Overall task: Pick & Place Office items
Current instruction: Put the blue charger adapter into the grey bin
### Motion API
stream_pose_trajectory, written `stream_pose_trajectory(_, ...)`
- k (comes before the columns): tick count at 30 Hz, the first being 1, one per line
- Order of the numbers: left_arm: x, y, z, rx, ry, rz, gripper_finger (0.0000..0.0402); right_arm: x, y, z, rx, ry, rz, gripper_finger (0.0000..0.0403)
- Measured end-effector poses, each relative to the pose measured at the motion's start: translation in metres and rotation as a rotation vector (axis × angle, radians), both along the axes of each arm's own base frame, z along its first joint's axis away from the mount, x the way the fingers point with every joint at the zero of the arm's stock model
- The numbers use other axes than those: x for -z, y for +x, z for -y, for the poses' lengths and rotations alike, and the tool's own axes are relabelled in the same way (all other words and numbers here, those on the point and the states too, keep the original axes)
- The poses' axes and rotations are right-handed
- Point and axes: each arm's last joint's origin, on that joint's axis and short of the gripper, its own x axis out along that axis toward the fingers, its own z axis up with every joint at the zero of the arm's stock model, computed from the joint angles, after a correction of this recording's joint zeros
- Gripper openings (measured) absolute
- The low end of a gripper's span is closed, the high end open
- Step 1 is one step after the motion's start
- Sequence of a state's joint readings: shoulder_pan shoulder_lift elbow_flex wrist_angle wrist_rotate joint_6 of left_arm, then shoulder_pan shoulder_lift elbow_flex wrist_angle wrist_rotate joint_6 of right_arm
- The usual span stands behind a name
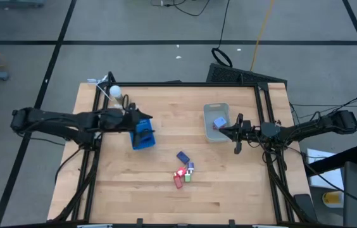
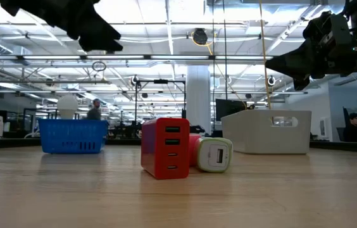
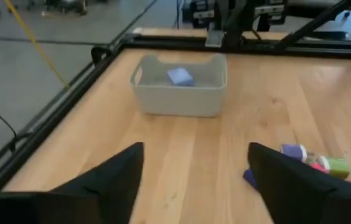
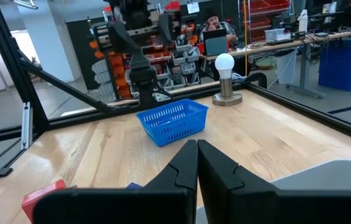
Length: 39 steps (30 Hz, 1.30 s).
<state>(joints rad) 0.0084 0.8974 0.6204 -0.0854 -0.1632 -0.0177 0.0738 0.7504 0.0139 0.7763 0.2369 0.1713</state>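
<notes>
Overhead, we see one blue blocky piece (image 1: 219, 123) already in the pale plastic bin (image 1: 207, 111), while the small red, blue, green and purple office items (image 1: 183, 171) lie clustered mid-table, so most work remains. Level, the red charger block (image 2: 165, 147) sits untouched. Our left gripper (image 3: 194, 177) gapes empty above the blue mesh basket (image 1: 143, 134); our right gripper (image 4: 197, 163), clenched on nothing, hovers beside the bin.

**Hidden and cut-off items**

Beside the red charger block (image 2: 165, 147), a second red piece (image 2: 194, 149) was mostly hidden behind it in the low view. The small pile (image 1: 183, 174) was too tiny overhead to sort. In the right wrist view, the red block (image 4: 43, 194) was cut off by the gripper body.
</notes>
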Motion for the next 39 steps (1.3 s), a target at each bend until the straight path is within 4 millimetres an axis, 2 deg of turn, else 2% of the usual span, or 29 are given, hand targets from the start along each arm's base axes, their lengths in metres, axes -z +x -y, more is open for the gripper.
stream_pose_trajectory(5, -0.005, -0.001, 0.006, 0.023, 0.018, 0.085, 0.0161, 0.0, 0.0, 0.0, 0.001, 0.0, -0.002, 0.0004)
stream_pose_trajectory(10, 0.005, -0.001, 0.007, 0.019, 0.018, 0.138, 0.0028, 0.0, 0.0, 0.0, 0.002, -0.002, -0.001, 0.0004)
stream_pose_trajectory(11, 0.01, -0.001, 0.007, 0.023, 0.019, 0.152, 0.0015, 0.0, 0.0, 0.0, 0.002, -0.002, -0.001, 0.0004)
stream_pose_trajectory(16, 0.037, -0.012, 0.005, 0.013, 0.048, 0.188, 0.0014, 0.0, 0.0, 0.0, 0.002, -0.003, -0.003, 0.0004)
stream_pose_trajectory(21, 0.053, -0.037, -0.004, -0.053, 0.011, 0.229, 0.0005, 0.0, 0.0, 0.0, 0.002, -0.003, -0.003, 0.0004)
stream_pose_trajectory(26, 0.068, -0.056, -0.003, -0.022, -0.028, 0.279, 0.0002, 0.0, 0.0, 0.0, 0.002, -0.003, -0.003, 0.0004)
stream_pose_trajectory(31, 0.087, -0.064, -0.002, 0.004, -0.016, 0.26, 0.0002, 0.0, 0.0, 0.002, 0.068, -0.006, -0.005, 0.0004)
stream_pose_trajectory(36, 0.109, -0.069, -0.001, 0.025, 0.073, 0.233, 0.0002, 0.001, 0.0, 0.002, 0.077, -0.006, -0.007, 0.0004)
stream_pose_trajectory(39, 0.109, -0.069, -0.003, 0.02, 0.089, 0.226, 0.0003, 0.002, 0.0, 0.002, 0.078, -0.008, -0.018, 0.0004)
